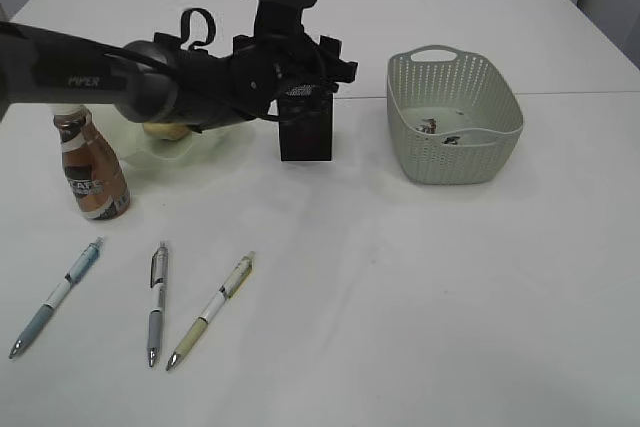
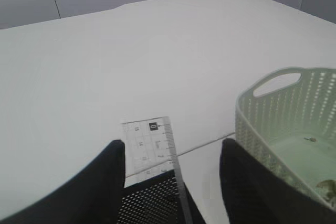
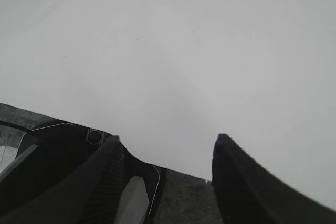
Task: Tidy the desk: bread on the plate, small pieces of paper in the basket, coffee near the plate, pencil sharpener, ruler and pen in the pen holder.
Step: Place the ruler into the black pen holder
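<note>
My left gripper (image 1: 303, 95) hangs just over the black mesh pen holder (image 1: 305, 134), its arm reaching in from the left. In the left wrist view the clear ruler (image 2: 148, 148) stands upright in the pen holder (image 2: 152, 203). The left gripper (image 2: 173, 142) is open around the ruler, both fingers clear of it. The bread (image 1: 165, 130) lies on the green plate (image 1: 222, 147), and the coffee (image 1: 90, 169) stands just left of the plate. Small pieces of paper (image 1: 437, 128) lie in the basket (image 1: 455, 162). Three pens (image 1: 157, 302) lie on the desk in front. The pencil sharpener is hidden. My right gripper (image 3: 168, 145) is open and empty.
The basket (image 2: 283, 114) stands close to the right of the pen holder. A seam runs across the white desk (image 1: 420, 277) behind the holder. The right wrist view shows bare tabletop and the gripper's dark fingers.
</note>
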Controlling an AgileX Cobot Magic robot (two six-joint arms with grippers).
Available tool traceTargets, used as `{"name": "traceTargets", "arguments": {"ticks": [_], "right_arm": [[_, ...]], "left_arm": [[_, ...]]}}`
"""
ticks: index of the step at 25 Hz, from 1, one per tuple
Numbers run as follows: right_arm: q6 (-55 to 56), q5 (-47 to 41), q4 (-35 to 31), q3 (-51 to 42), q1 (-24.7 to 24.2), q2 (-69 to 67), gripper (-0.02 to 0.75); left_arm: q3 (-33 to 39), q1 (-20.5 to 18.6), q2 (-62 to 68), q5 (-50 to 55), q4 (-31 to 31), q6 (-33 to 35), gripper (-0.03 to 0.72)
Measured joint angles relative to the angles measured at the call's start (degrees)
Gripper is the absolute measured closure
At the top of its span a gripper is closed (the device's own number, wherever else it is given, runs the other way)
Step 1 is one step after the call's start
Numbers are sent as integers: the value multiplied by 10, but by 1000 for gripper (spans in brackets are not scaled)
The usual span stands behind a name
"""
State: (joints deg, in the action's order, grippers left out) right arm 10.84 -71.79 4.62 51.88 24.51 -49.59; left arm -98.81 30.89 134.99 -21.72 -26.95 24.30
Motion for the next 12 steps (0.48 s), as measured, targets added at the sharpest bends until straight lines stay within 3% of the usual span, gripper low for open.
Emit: {"name": "traceTargets", "arguments": {"ticks": [12], "right_arm": [[0, 0, -4, 0, 0, 0, 309]], "left_arm": [[0, 0, -129, 242, -1, -1, 266]]}}
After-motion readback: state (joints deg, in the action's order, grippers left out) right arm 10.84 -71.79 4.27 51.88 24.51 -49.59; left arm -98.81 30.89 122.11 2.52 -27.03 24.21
